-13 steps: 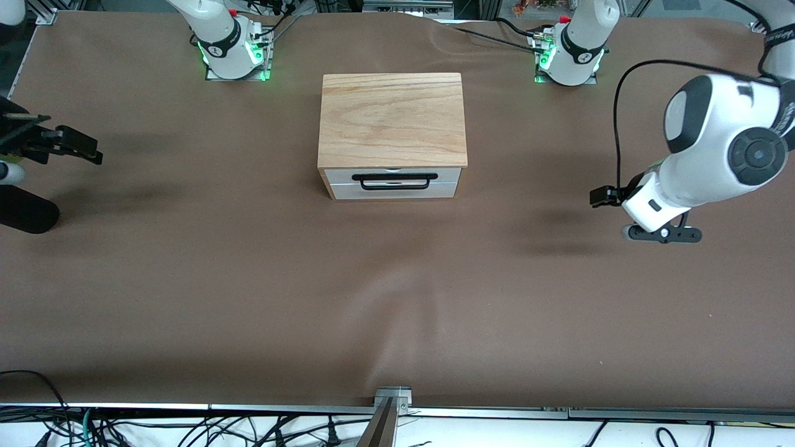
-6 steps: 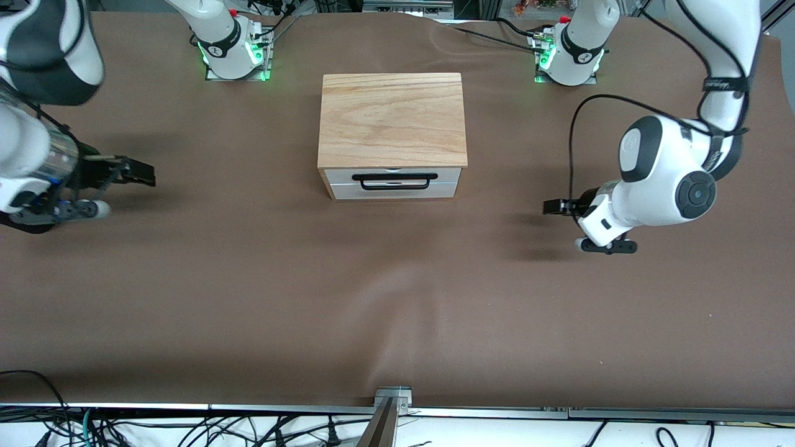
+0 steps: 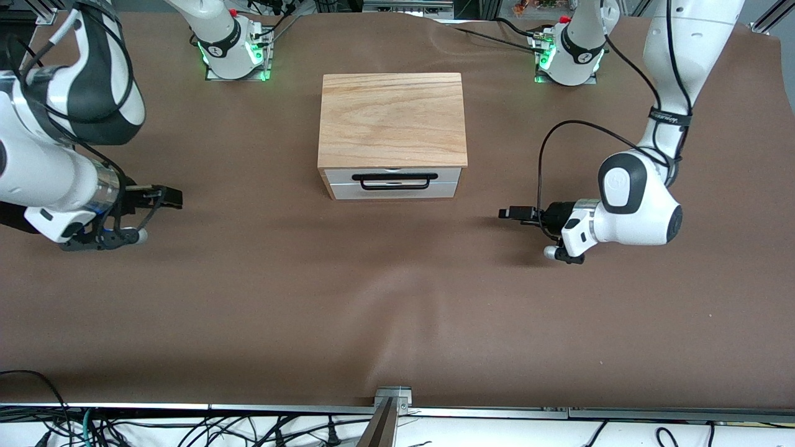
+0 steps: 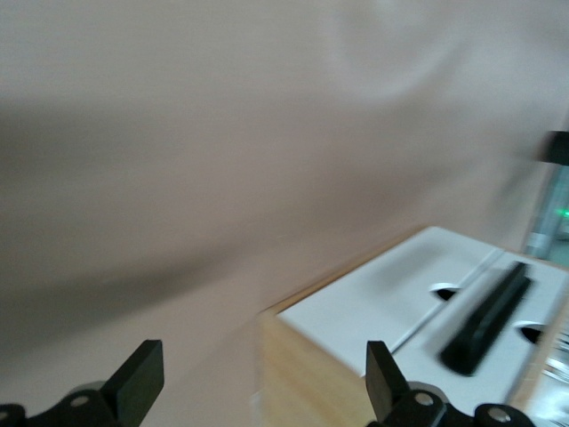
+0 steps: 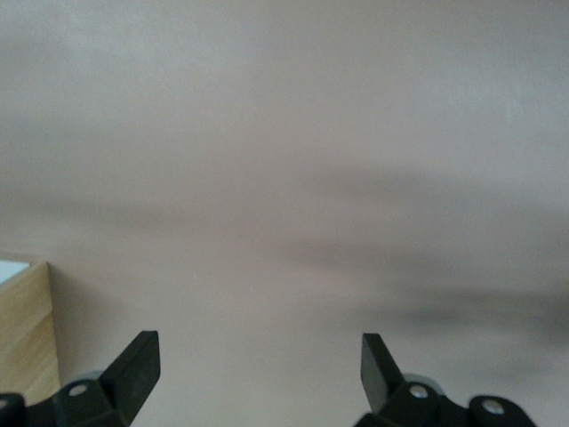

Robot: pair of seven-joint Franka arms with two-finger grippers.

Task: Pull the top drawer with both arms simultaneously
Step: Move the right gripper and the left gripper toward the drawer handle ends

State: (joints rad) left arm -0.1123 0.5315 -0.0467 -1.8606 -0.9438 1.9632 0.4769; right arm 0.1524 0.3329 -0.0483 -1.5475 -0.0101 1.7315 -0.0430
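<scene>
Both arms swung inward over bench (image 3: 397, 298) since a second ago. Left pincer (image 3: 510, 213) at 3 o'clock of top drawer (image 3: 395, 177), right pincer (image 3: 169, 197) at 9 o'clock; both wide open, empty. Drawer closed in cabinet (image 3: 392, 118), handle (image 3: 394, 180) ungrasped. Approach underway.

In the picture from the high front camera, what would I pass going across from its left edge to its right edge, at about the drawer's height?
Right gripper → top drawer with its black handle → left gripper.

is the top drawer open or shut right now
Shut. The top drawer has its white front flush with the cabinet; both grippers are apart from it.
</scene>
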